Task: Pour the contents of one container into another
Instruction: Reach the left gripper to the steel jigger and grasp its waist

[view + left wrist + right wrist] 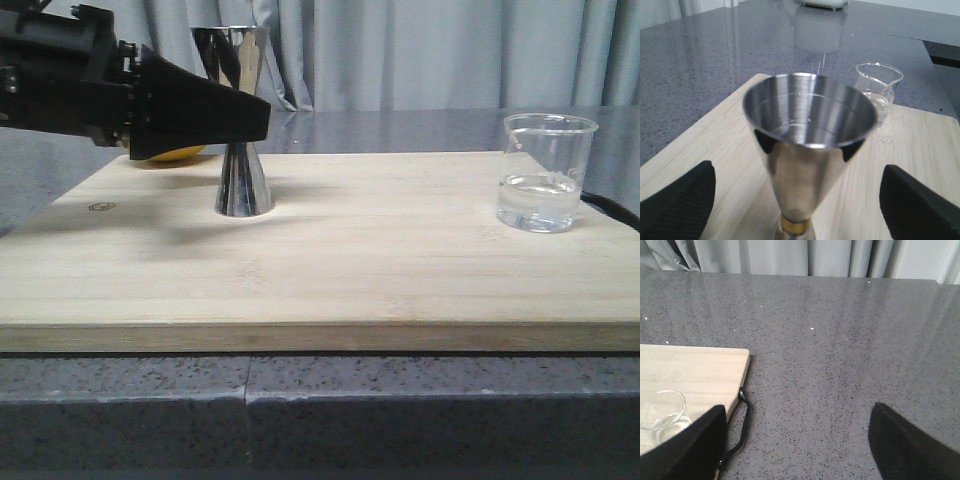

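Observation:
The steel hourglass jigger (243, 185) stands upright on the wooden board (350, 270), left of centre. My left gripper (250, 115) reaches in from the left at the height of its upper cone. In the left wrist view the jigger (810, 115) with its gold waist band stands between the wide-apart fingers (677, 200), and neither touches it. The clear glass beaker (545, 170) holds clear liquid and stands at the board's right end, also seen as the beaker (878, 90). My right gripper (797, 440) is open over the grey counter, off the board's edge, with the beaker (662, 412) beside one finger.
A yellow object (180, 153) lies partly hidden behind the left arm at the board's back left. A black handle loop (742, 425) sticks out from the board's right edge. Grey stone counter (840, 340) surrounds the board, with curtains behind.

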